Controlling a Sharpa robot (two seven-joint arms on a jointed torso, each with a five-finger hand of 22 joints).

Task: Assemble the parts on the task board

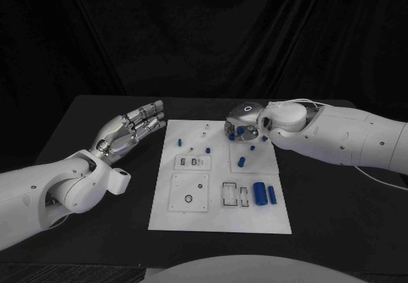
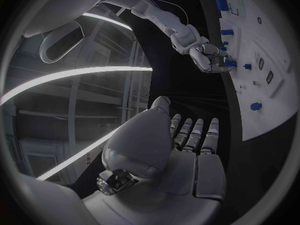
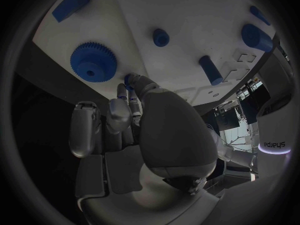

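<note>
Blue gear [image 3: 94,61] lies beside right hand [image 3: 134,115].

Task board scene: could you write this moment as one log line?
left hand: open, beside task board | right hand: over board's far end, fingertips at small blue part

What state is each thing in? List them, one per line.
left hand: raised beside the board, fingers apart, holding nothing.
right hand: down over the board's far end, fingers touching a small blue part; whether it is gripped cannot be told.
task board: flat on the table.
blue gear: lying flat on the board.
two blue cylinders: lying side by side.
</note>
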